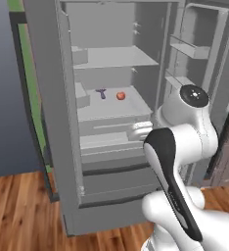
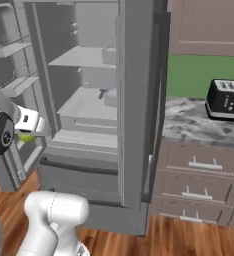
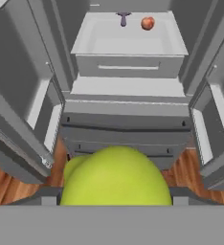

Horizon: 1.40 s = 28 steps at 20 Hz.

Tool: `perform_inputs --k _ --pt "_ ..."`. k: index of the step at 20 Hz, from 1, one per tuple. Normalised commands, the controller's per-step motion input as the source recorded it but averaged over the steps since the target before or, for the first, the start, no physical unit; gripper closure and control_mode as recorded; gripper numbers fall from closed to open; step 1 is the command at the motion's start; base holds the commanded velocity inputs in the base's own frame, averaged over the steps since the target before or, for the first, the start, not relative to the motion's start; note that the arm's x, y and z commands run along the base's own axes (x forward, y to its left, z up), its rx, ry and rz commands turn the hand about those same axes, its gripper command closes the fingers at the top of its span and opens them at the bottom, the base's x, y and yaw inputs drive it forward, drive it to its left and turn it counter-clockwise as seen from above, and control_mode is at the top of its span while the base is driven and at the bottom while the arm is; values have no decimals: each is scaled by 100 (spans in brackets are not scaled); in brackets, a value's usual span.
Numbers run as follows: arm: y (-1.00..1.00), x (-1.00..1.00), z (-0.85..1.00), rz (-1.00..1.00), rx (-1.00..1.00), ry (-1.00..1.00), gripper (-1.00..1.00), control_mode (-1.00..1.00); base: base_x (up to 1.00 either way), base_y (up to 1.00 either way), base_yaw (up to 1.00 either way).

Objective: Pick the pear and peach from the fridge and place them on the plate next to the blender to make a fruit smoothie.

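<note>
- The fridge (image 1: pixel 111 122) stands open on a wood floor (image 1: pixel 18 206), both doors swung wide, its pale shelves mostly bare.
- The peach (image 1: pixel 120 95) sits on a middle shelf, near a small purple object (image 1: pixel 102 93).
- The right base view adds a marble counter (image 2: pixel 189 125) with a black toaster (image 2: pixel 228 99) above brown drawers (image 2: pixel 199 165).
- In the hand view the pear (image 3: pixel 115 177) looms large; the gripper (image 2: pixel 26 135) is clenched around it, just outside the fridge.

Arm raised and bent at the elbow, forearm reaching forward at mid height. Gripper (image 2: pixel 29 136) points ahead and slightly down, fingers closed around the pear (image 3: pixel 115 177), held clear of any surface.
</note>
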Motion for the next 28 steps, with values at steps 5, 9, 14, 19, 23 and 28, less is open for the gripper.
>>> perform_inputs --k 5,9,14,19,23,28 --pt "0 0 0 0 0 0 100 100 -98 0 -33" --pt "0 0 0 0 0 0 100 100 -70 0 -72" --pt "0 0 0 0 0 0 100 100 -25 -5 -85" --pt "0 0 0 0 0 0 100 100 0 -24 -85" --pt "0 0 0 0 0 0 100 100 0 -21 -86" --pt "0 0 0 0 0 0 100 100 0 -13 -84"
